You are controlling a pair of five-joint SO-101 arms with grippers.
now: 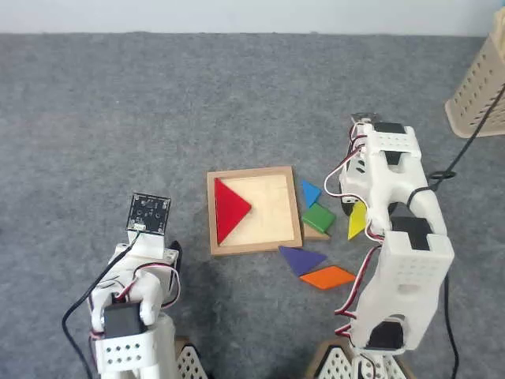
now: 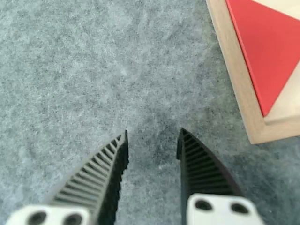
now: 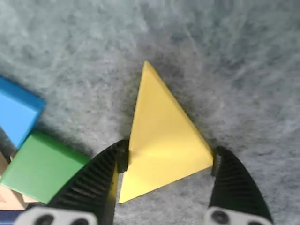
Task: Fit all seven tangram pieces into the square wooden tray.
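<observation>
From above, the square wooden tray (image 1: 253, 170) lies mid-table on grey carpet (image 1: 118, 118), with a large red triangle (image 1: 229, 208) in its left half. To its right lie a small blue triangle (image 1: 311, 192), a green square (image 1: 319, 218) and a yellow triangle (image 1: 357, 219). A purple triangle (image 1: 301, 258) and an orange parallelogram (image 1: 327, 277) lie nearer.

In the left wrist view, the left gripper (image 2: 153, 132) hangs over bare carpet just left of the tray's near-left corner. Its claw is spread, with nothing between.

In the right wrist view, the right gripper (image 3: 170, 150) pinches the yellow triangle, a fingertip (image 3: 121, 157) touching each side. The piece lies flat on the carpet beside the green square.
</observation>
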